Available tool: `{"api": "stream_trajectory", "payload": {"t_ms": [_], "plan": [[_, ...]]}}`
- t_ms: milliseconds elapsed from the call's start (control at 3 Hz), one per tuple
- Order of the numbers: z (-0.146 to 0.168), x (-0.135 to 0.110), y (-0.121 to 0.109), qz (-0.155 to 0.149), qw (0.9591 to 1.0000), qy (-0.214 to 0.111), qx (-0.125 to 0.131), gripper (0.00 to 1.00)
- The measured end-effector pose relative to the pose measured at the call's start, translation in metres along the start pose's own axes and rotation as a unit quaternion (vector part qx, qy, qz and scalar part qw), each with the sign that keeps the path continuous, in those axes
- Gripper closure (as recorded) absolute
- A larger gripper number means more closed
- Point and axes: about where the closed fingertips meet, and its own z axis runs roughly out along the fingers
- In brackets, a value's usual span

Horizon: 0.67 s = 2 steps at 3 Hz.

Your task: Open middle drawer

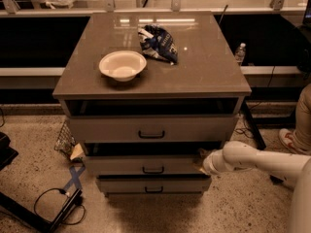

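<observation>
Middle drawer (126, 165) slightly ajar; tool (203, 160) at its upper right corner, grip state we cannot tell. We judge risk: off-centre pull skews drawer, jams it, or tool slips off.

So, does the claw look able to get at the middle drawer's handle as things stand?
Probably yes. The claw sits at the right end of the middle drawer front, and nothing stands before the handle; it would only need to shift sideways.
</observation>
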Motion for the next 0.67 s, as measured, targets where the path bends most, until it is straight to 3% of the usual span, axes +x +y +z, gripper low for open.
{"api": "stream_trajectory", "payload": {"t_ms": [667], "plan": [[-0.0022, -0.0013, -0.0005, 0.0, 1.0, 0.0, 0.0, 1.0]]}}
